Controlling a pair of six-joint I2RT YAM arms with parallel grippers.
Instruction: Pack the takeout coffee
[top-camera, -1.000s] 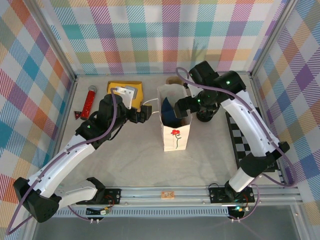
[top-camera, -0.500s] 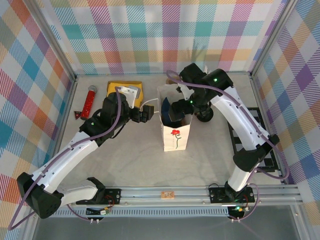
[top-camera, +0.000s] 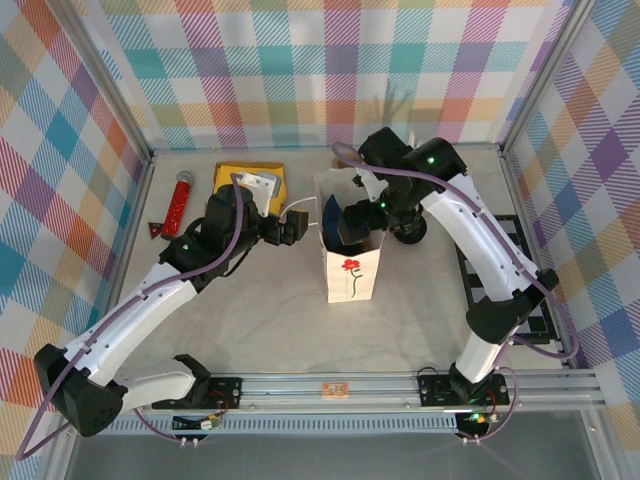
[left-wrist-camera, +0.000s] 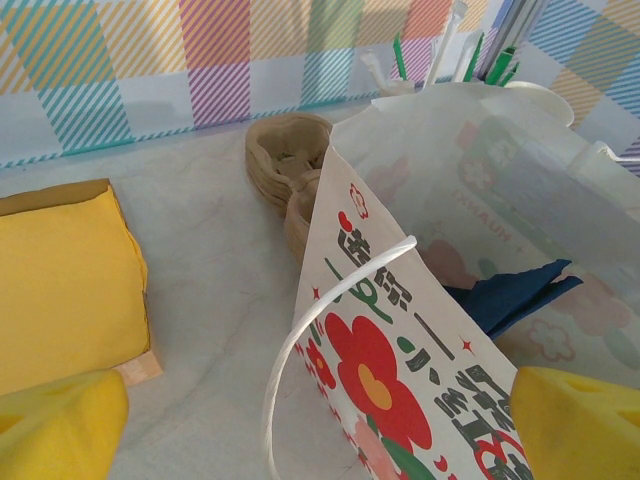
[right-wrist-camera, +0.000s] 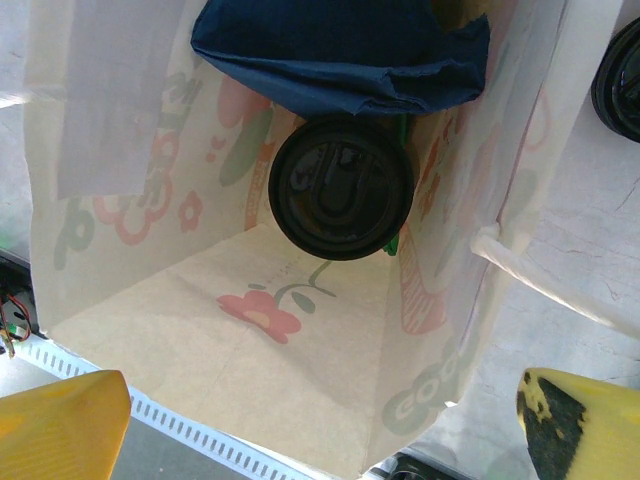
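Takeout coffee (right-wrist-camera: 340, 188) down at the bottom of the white paper bag (right-wrist-camera: 130, 130), black lid up, just beside a blue napkin (right-wrist-camera: 340, 45). Right gripper (right-wrist-camera: 320, 425) over the bag's mouth, wide open, holding nothing. Left gripper (left-wrist-camera: 320, 425) wide open too, near the bag's handle (left-wrist-camera: 300, 340).
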